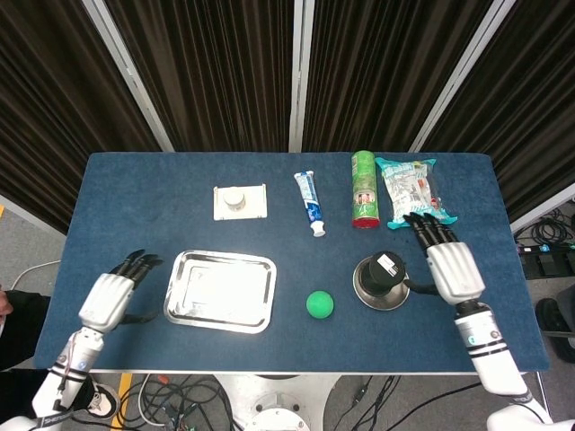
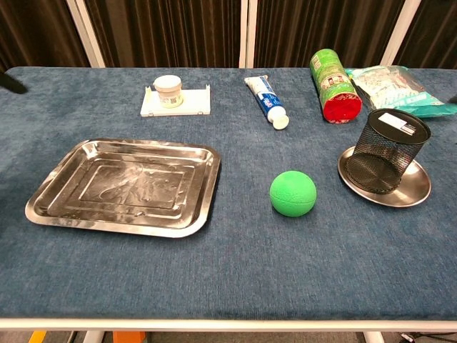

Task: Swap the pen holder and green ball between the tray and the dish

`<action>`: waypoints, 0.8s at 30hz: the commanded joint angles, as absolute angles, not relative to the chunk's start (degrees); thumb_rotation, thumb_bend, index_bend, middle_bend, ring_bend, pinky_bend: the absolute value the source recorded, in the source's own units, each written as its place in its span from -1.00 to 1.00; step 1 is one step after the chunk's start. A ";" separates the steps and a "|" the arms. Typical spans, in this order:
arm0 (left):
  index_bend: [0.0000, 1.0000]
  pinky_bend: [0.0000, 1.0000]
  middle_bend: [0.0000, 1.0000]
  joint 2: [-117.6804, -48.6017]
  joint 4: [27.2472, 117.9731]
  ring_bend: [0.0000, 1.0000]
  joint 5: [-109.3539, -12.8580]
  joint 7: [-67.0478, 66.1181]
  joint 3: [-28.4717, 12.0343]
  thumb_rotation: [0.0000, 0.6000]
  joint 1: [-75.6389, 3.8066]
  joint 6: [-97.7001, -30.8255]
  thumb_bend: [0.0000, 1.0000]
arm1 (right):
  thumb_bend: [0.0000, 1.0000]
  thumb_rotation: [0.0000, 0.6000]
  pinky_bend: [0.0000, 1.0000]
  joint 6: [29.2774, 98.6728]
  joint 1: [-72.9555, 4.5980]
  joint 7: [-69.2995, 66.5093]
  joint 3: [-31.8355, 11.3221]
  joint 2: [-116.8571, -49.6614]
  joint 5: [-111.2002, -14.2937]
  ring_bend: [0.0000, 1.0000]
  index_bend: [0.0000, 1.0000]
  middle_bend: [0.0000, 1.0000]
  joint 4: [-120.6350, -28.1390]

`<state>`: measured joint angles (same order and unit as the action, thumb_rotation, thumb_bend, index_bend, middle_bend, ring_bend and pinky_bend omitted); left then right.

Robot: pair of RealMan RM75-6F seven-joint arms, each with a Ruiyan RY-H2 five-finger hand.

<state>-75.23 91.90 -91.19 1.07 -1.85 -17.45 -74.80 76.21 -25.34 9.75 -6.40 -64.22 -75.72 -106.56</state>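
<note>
Though labelled, toothpaste tube [image 2: 266, 98] lettering stays unreadable.

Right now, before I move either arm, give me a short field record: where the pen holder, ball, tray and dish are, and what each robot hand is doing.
pen holder: black mesh pen holder stands in the round metal dish, upright
ball: green ball on the blue tablecloth, between tray and dish, touching neither
tray: rectangular steel tray, nothing in it
left robot hand: left robot hand open, left of the tray, holding nothing
right robot hand: right robot hand open, just right of the dish, holding nothing
swap: not done
</note>
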 commanded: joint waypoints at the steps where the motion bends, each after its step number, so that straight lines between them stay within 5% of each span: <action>1: -0.63 -0.36 -0.71 -77.60 94.46 -0.85 -94.21 -0.98 -3.10 1.00 -21.30 -72.30 -0.99 | -1.00 1.00 -0.69 81.35 -21.79 5.61 -8.38 -61.24 -77.41 -1.00 -1.00 -0.88 -107.52; 12: -0.63 -0.36 -0.71 -88.40 96.60 -0.85 -95.35 -8.32 -7.40 1.00 -34.85 -58.50 -0.99 | -1.00 1.00 -0.69 81.77 -17.27 -5.71 -9.55 -61.60 -73.32 -1.00 -1.00 -0.89 -99.81; 24: -0.64 -0.35 -0.69 -102.78 85.68 -0.85 -88.35 -11.67 -13.40 1.00 -48.50 -46.68 -0.95 | -1.00 1.00 -0.69 82.32 -13.23 -13.41 -9.95 -61.48 -72.94 -1.00 -1.00 -0.88 -94.02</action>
<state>-100.78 87.64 -89.72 -11.08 -12.39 -46.70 -48.16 82.14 -13.58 -13.03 -9.88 -61.63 -72.88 -94.34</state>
